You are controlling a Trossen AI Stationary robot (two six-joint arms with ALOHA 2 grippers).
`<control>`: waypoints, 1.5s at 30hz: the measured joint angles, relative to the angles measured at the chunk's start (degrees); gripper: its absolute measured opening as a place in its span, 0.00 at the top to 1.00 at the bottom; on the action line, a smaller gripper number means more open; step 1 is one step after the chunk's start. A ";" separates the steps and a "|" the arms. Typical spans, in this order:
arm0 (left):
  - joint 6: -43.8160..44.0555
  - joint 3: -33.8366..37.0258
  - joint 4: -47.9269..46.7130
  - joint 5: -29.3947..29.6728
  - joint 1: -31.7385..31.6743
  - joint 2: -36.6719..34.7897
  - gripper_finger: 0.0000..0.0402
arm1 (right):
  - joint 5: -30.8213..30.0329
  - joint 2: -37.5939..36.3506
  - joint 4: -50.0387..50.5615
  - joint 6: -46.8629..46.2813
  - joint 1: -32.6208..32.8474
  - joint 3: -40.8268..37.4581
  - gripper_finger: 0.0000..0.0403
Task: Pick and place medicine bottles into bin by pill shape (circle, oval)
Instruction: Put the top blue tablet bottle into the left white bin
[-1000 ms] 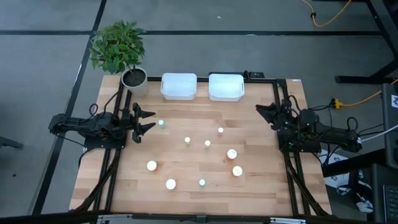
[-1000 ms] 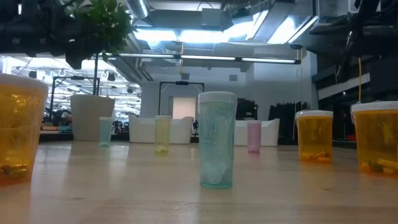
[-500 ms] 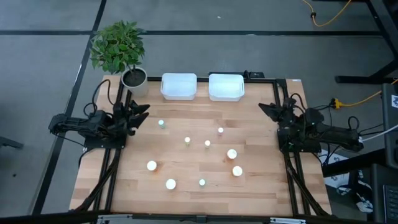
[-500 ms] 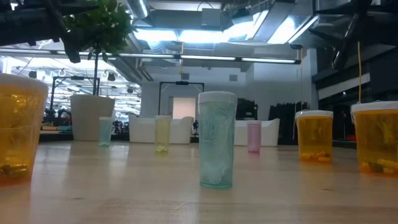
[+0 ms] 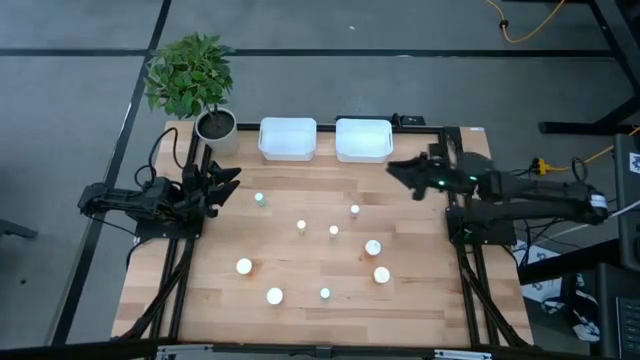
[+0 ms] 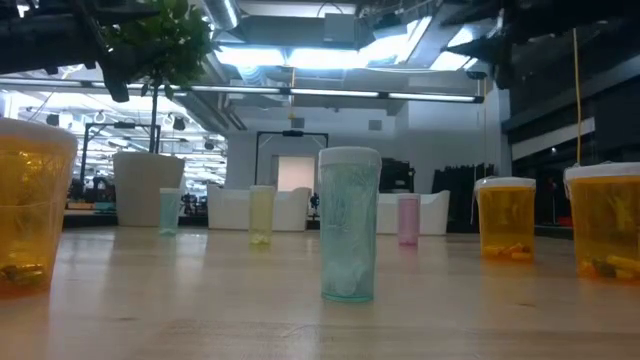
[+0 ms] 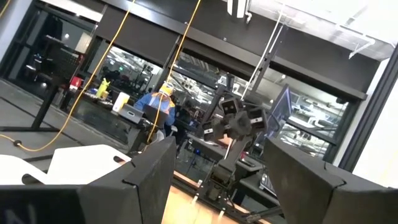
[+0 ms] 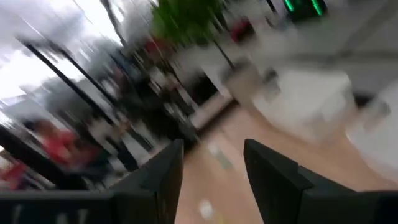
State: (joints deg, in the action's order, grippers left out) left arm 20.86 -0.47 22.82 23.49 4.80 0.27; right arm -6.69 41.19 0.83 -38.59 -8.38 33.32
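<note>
Several white-capped medicine bottles stand upright on their bases on the wooden table [image 5: 200, 300]. Four are orange [image 5: 372, 247] [image 5: 381, 274] [image 5: 243, 266] [image 5: 275, 295]. The small ones include a bluish one [image 5: 260, 198], a pinkish one [image 5: 354, 210] and a teal one [image 6: 349, 238]. My left gripper [image 5: 226, 180] is open and empty at the table's left edge, tipped up; its fingers frame the left wrist view [image 7: 217, 186]. My right gripper [image 5: 395, 170] is open and empty above the table, just near of the right bin [image 5: 363, 139]; its wrist view [image 8: 211, 174] is blurred.
Two white bins [image 5: 288, 138] stand side by side at the table's far edge. A white plant pot [image 5: 216, 127] with a green plant stands at the far left corner. Black frame rails run along both sides of the table. Bare wood lies between the bottles and the bins.
My left gripper has drawn back a little toward the table's left edge and tipped up, then kept still. My right gripper has swung out from the right edge toward the table's left, over the wood near the right bin. The bottles have not moved.
</note>
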 joint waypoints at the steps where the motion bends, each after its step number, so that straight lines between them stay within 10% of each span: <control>1: 0.00 0.00 -0.02 0.00 0.00 0.00 0.41 | 0.41 2.55 3.79 0.02 0.00 2.24 0.57; 9: 0.00 0.00 -1.21 0.04 0.00 0.00 0.41 | 0.34 19.78 26.85 -0.04 0.00 16.90 0.57; 18: 0.00 0.00 -1.41 0.04 -0.01 0.00 0.41 | 0.38 30.20 29.63 -1.67 0.00 22.16 0.57; 36: 2.00 -0.20 -1.99 -0.19 0.18 1.08 0.42 | 0.77 32.11 29.76 -4.67 0.00 22.45 0.57; 45: 9.06 -12.63 -24.13 1.62 0.26 14.93 0.43 | 0.80 32.11 29.76 -4.65 0.00 22.45 0.57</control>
State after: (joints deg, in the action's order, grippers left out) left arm 29.92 -13.10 -1.30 25.11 5.06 15.20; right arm -5.89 73.30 30.59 -43.24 -8.38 55.77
